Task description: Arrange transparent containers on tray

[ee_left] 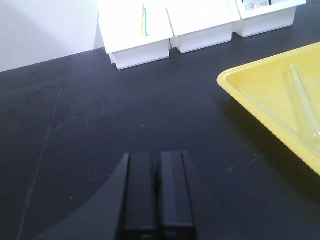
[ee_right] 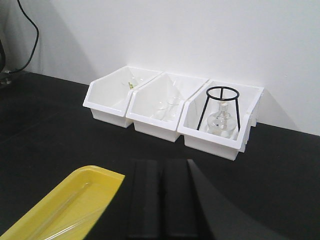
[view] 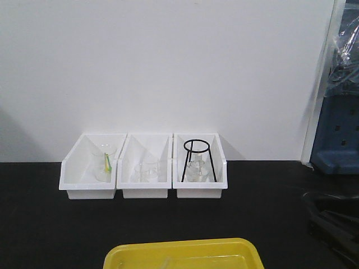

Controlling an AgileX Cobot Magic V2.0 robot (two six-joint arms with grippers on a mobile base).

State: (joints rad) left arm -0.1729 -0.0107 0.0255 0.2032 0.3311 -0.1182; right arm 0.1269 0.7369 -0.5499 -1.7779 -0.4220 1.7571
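From the front view I see the yellow tray (view: pixel 182 253) at the table's near edge, faint glass inside it, and three white bins (view: pixel 144 166) against the back wall.

Left wrist: my left gripper (ee_left: pixel 158 192) is fully closed and empty; a test tube lies in the tray (ee_left: pixel 260 80).

Right wrist: right gripper (ee_right: pixel 161 197) closed and empty too. I judge arranging largely done; open black table (ee_right: pixel 60 130) all around.

Three white bins (view: pixel 144 168) in a row against the wall (view: pixel 168 61). Left: beaker (view: pixel 104 162). Middle: probably two beakers (view: pixel 147 170). Right: flask (ee_right: pixel 221 122) under black wire stand (view: pixel 197 159).
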